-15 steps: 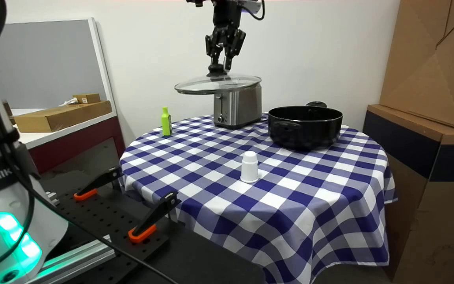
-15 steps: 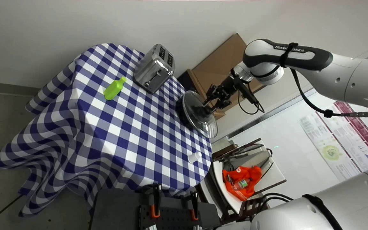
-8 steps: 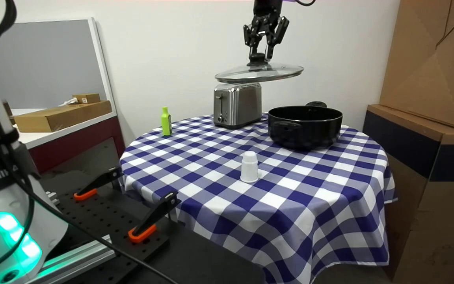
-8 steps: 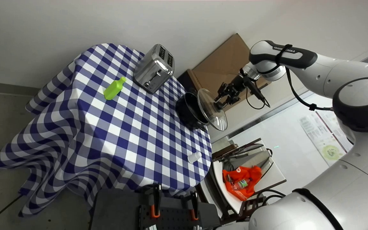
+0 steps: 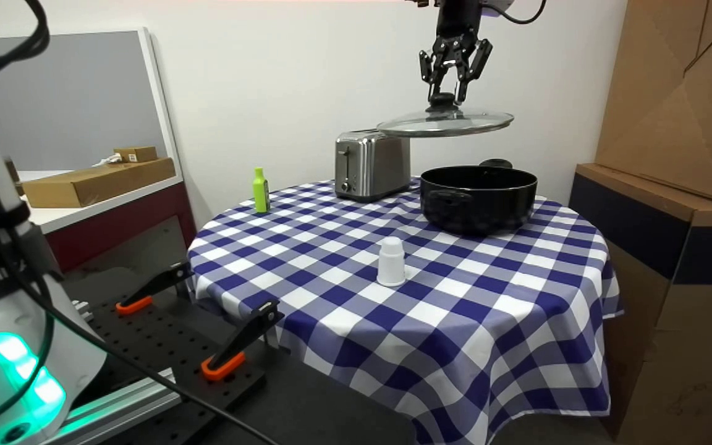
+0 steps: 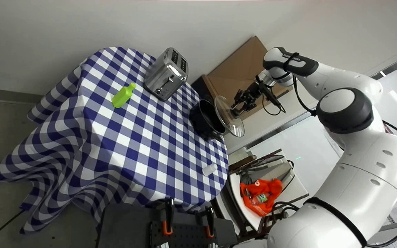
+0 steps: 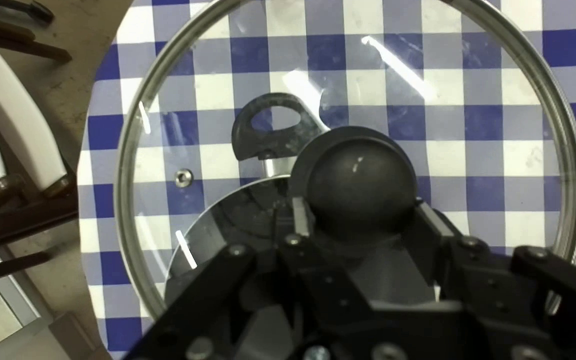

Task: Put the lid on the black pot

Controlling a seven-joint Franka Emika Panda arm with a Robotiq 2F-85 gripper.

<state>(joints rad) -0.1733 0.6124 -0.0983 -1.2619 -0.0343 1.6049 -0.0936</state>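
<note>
The lid (image 5: 411, 127), a see-through glass disc with a metal-coloured rim and black knob, hangs roughly level in the air. It also shows in an exterior view (image 6: 232, 124) and in the wrist view (image 7: 498, 150). My gripper (image 5: 446, 99) is shut on the lid's knob; its fingers flank the knob in the wrist view (image 7: 363, 215). The black pot (image 5: 479, 204) stands uncovered on the table, below the lid with a clear gap; it also shows in an exterior view (image 6: 203, 124). In the wrist view the pot (image 7: 233, 210) shows through the glass, off-centre toward the bottom, partly hidden by the gripper.
A silver toaster (image 5: 374, 165) stands beside the pot. A green bottle (image 5: 261, 190) and a white cup-like item (image 5: 391, 262) stand on the checked tablecloth (image 5: 325, 266). Cardboard boxes (image 5: 665, 247) stand just beyond the table by the pot.
The gripper has carried the lid from above the toaster toward the pot. In the last half second it has also come down a little. The pot and other objects have not moved.
</note>
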